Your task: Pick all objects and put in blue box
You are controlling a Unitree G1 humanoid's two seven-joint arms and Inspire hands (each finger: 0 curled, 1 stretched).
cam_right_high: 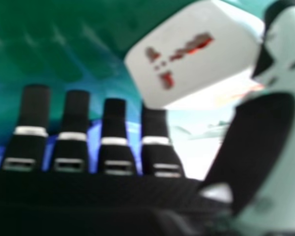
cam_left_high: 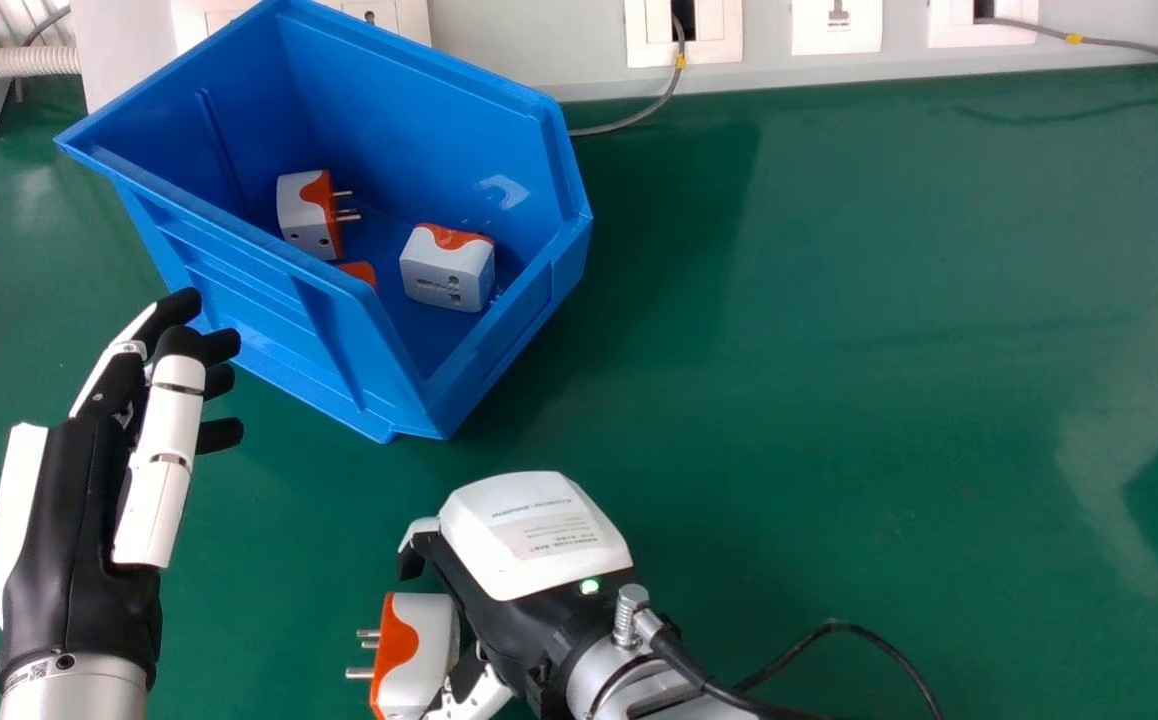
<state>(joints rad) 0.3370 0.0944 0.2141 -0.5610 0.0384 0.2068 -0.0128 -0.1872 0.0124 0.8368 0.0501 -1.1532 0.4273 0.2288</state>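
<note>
While my right hand is at 6 o'clock, its thumb and fingers are open around 1 white-and-orange adapter at 7 o'clock, the pins pointing to 9. Beside that wrist, toward 5 o'clock, a black cable loops. Around 8 o'clock is my left hand, fingers loosely extended with a slight bend, holding nothing, their tips near the blue box. The box sits on the green table at 10 o'clock, with 3 more adapters inside: the pinned adapter points its pins to 3 o'clock, the socket-side adapter rests at its 4 o'clock, and the half-hidden adapter shows orange behind the near wall. Beyond, at 1 o'clock, are wall sockets.
</note>
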